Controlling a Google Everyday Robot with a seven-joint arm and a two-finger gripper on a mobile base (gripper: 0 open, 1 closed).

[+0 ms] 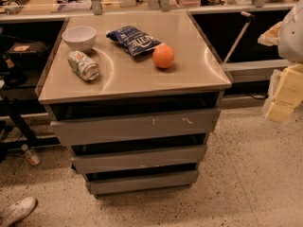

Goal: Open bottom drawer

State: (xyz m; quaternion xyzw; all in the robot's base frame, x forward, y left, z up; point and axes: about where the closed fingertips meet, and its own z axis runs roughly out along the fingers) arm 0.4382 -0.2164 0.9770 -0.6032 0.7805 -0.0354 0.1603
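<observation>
Here we are at the grey cabinet: the bottom drawer (142, 181) sits lowest, just above the speckled floor, beneath the middle drawer (139, 159) and the scratched top drawer (135, 126), only its slanted front showing. Up on the surface (142, 74): white bowl (79, 37), tipped can (83, 65), chip bag (133, 39), orange (163, 56). The claw (283, 97) hangs at the right edge, well apart from the drawers, spread wide.

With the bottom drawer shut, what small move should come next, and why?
Probably lower the gripper, which hangs at the view's right edge, down and across toward the bottom drawer. That front looks shut and sits near the floor, and the gripper is well apart from it.
</observation>
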